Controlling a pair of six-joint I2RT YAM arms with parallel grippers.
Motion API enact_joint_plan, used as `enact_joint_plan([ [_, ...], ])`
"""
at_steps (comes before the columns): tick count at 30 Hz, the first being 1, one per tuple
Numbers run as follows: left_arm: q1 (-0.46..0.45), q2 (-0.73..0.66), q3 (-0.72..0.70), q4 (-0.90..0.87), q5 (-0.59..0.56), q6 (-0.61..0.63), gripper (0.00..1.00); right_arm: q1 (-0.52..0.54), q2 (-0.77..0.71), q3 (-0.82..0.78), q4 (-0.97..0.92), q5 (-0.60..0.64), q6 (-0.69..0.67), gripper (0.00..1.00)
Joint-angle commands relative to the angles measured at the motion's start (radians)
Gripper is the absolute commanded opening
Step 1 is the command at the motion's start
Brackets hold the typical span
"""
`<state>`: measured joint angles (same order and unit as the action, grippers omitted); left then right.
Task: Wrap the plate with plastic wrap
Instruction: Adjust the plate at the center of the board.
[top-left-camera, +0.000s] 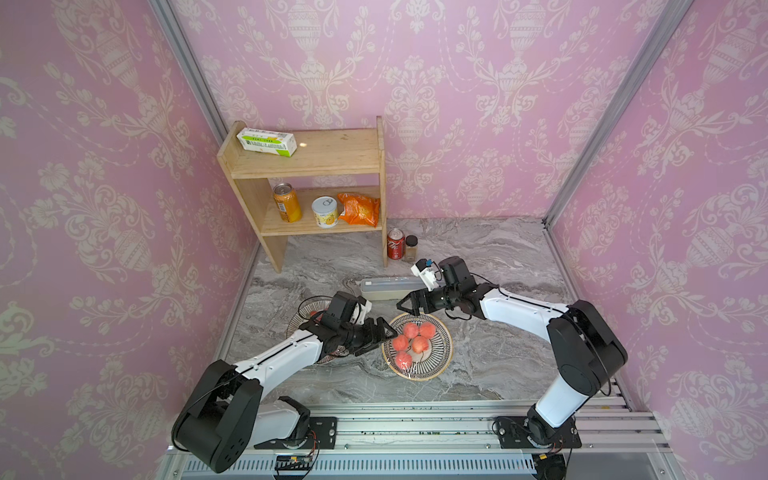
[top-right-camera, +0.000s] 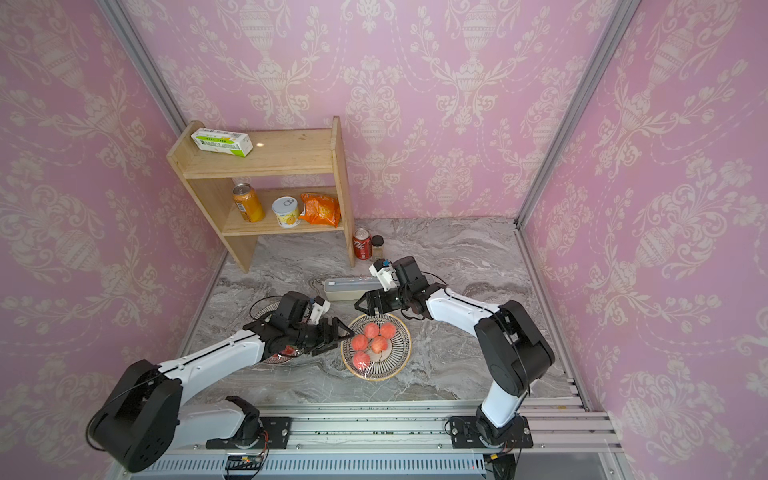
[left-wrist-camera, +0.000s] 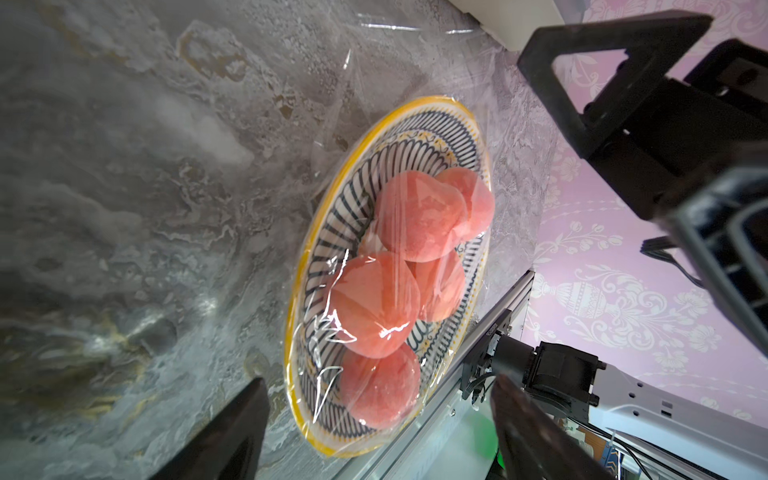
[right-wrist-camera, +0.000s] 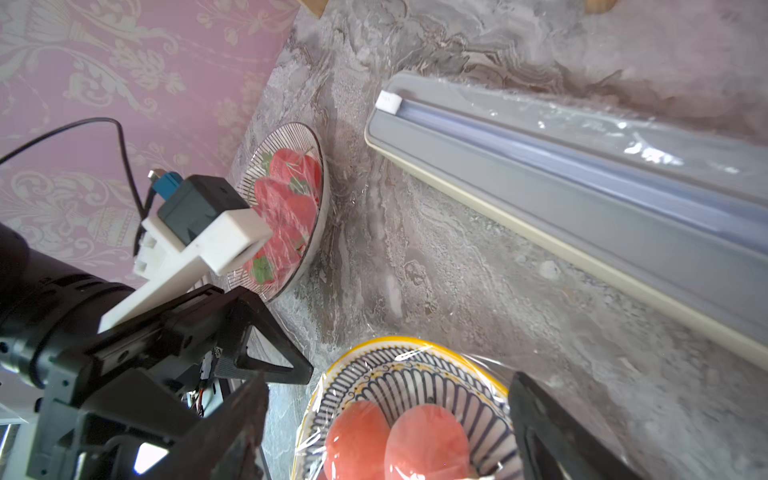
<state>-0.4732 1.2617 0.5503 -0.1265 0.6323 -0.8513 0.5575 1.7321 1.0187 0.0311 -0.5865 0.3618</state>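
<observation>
The left fingers (top-left-camera: 384, 329) are spread and empty, arm stretched low over the counter (top-left-camera: 498, 353); the right fingers (top-left-camera: 409, 301) are spread too, forearm angled inward; plastic wrap (left-wrist-camera: 332, 328) covers the plate (top-left-camera: 444, 353) just ahead of both; its box (top-left-camera: 382, 289) lies just beyond the right fingers.

Both arms, we are logging: left arm (top-left-camera: 282, 353) and right arm (top-left-camera: 523, 309) are wearing white link shells, bulky black joint housings and small dark screws. Thin black cables (right-wrist-camera: 91, 119) are looping off wrists and elbows. The fingers (left-wrist-camera: 615, 38) are showing as black open triangular frames. Also noting a white wrist camera bracket (right-wrist-camera: 208, 245) and a blue connector (right-wrist-camera: 166, 189).
</observation>
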Motion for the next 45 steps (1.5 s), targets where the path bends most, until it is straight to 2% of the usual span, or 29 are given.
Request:
enact_joint_plan([
  [1, 0.008, -0.018, -0.014, -0.036, -0.037, 0.026, 0.84, 0.002, 0.048, 0.035, 0.027, -0.038, -0.026, 0.91],
  [11, 0.011, -0.009, 0.027, -0.034, -0.024, 0.087, 0.83, 0.001, 0.122, 0.049, -0.047, 0.0, -0.081, 0.91],
  [17, 0.011, 0.029, 0.057, -0.001, -0.026, 0.105, 0.82, -0.021, 0.102, 0.032, -0.033, 0.017, -0.086, 0.91],
  [28, 0.053, 0.144, 0.106, 0.156, -0.05, 0.112, 0.74, -0.038, 0.095, -0.002, -0.047, -0.027, -0.079, 0.91],
  [39, 0.059, 0.291, 0.142, 0.343, 0.028, 0.06, 0.71, -0.039, 0.069, -0.09, 0.048, -0.095, -0.006, 0.9],
  [45, 0.036, 0.344, 0.127, 0.395, 0.058, 0.029, 0.7, -0.07, -0.012, -0.128, 0.038, -0.03, 0.008, 0.9],
])
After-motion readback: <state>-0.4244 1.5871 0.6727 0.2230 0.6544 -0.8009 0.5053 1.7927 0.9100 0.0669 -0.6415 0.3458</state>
